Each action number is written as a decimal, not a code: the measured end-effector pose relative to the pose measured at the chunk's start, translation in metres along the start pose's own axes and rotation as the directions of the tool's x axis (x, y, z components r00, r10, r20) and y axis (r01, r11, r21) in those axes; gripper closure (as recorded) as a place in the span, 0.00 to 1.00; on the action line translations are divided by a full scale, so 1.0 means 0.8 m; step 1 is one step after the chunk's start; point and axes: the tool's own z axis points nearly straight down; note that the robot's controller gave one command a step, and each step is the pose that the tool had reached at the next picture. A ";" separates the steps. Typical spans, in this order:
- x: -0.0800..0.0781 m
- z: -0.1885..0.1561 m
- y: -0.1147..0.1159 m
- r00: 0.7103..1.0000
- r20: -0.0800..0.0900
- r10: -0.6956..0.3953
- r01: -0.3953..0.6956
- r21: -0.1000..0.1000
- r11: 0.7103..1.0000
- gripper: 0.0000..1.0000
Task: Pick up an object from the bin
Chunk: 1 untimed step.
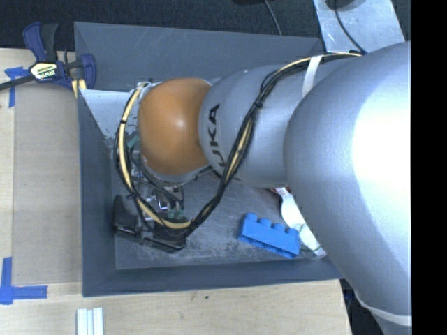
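My gripper (149, 226) is low in the bin's front left corner, under the orange dome on the wrist, with its dark tip close to the bin floor. I can make out nothing held in it. A blue toy brick (269, 236) with studs lies flat on the floor near the front wall, well to the right of the gripper. Just right of the brick a white object (292, 215) with a bit of red on it pokes out from beneath the arm.
The thick silver arm reaches in from the right and covers the middle and right of the bin. The bin's left wall and front wall stand close to the gripper.
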 end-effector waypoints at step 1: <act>0.066 0.021 -0.076 0.965 -0.002 -0.262 0.262 0.001 0.965 0.00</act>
